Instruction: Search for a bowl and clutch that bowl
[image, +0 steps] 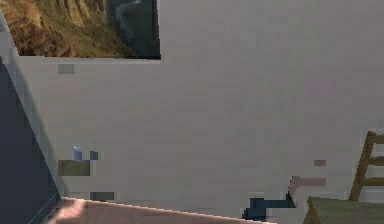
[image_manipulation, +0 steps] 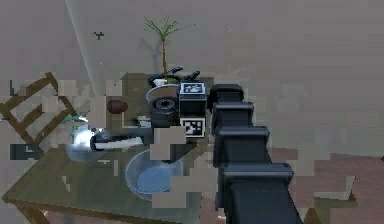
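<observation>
Now hand (image_manipulation: 115, 140) over table (image_manipulation: 60, 186), near bluish bowl (image_manipulation: 152, 176); cannot tell its spread or whether holding anything.

The robot's arm (image_manipulation: 245, 150), a dark square bar of stepped segments, rises from the bottom edge of the arm side view just right of centre and stretches outward. Two small white squares (image_manipulation: 193, 127) with black marks stand at its far end. Left of them the dark-bodied tool (image_manipulation: 125, 138) points its thin fingers toward the view's left. Whether it holds anything cannot be told.
</observation>
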